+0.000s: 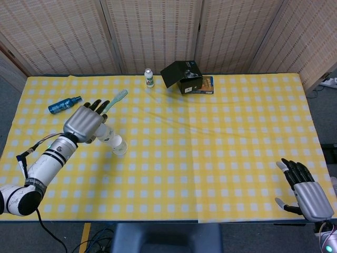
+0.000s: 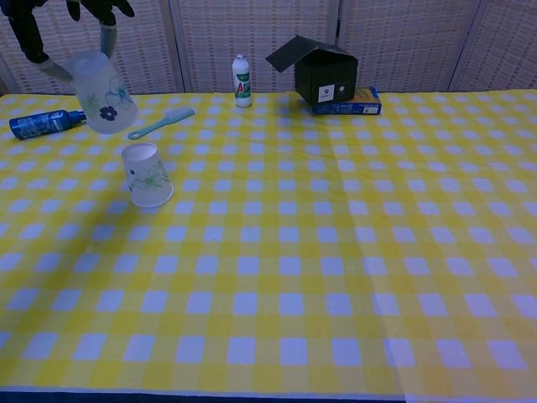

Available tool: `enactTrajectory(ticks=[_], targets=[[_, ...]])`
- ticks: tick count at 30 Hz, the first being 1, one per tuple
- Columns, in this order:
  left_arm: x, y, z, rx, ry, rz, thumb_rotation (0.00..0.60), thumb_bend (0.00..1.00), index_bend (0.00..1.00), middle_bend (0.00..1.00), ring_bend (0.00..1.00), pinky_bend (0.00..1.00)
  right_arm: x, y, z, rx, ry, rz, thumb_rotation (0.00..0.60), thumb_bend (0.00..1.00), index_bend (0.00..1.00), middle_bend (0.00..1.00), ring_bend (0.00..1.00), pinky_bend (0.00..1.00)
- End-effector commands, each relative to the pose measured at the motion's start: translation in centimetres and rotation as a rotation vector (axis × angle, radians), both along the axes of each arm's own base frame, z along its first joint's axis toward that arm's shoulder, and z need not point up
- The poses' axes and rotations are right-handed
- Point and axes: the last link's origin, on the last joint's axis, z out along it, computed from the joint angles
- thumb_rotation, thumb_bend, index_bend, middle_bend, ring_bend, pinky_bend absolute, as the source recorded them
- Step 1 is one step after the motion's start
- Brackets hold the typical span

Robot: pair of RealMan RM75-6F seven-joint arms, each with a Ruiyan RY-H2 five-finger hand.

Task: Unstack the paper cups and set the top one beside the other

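A paper cup with a green flower print (image 2: 147,175) stands upside down on the yellow checked cloth, left of centre; it also shows in the head view (image 1: 120,147). My left hand (image 1: 84,122) holds the second paper cup (image 2: 101,91), with a dark blue flower, tilted in the air above and left of the standing one. The two cups are fully apart. In the chest view, only the fingers (image 2: 102,12) of that hand show at the top edge. My right hand (image 1: 305,192) rests open at the front right corner, holding nothing.
A blue bottle (image 2: 46,123) and a teal comb (image 2: 161,122) lie at the back left, close behind the cups. A white bottle (image 2: 242,81) and an open black box (image 2: 323,71) on a blue carton (image 2: 357,101) stand at the back. A pen (image 1: 21,164) lies by the left edge.
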Motion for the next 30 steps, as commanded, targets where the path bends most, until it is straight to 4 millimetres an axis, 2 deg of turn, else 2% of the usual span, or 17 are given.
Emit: enactTrajectory(ticks=[1,13,22,30], targets=[[-1.5,0.0,-0.2,-0.002,-0.028,0.037,0.6,0.29,0.4,0.0,0.0,0.25,0.0,0.0,-0.1,0.004,0.001,0.001,0.6,0.22,0.0,0.0,0.0,0.0],[-8.5,0.7,-1.7,-0.02,-0.1,0.16,0.6,0.29,0.4,0.0,0.0,0.25,0.2,0.0,-0.9,0.026,0.015,-0.005,0.6,0.22,0.0,0.0,0.0,0.0],[-11.6,1.2,-2.8,-0.042,-0.138,0.2,0.6,0.29,0.4,0.0,0.0,0.25,0.0,-0.4,-1.4,0.038,0.021,-0.023,0.6,0.22,0.0,0.0,0.0,0.0],[-13.3,1.7,-4.6,-0.078,-0.17,0.231,0.6,0.29,0.4,0.0,0.0,0.25,-0.1,-0.5,-1.5,0.038,0.024,-0.032,0.6,0.22,0.0,0.0,0.0,0.0]])
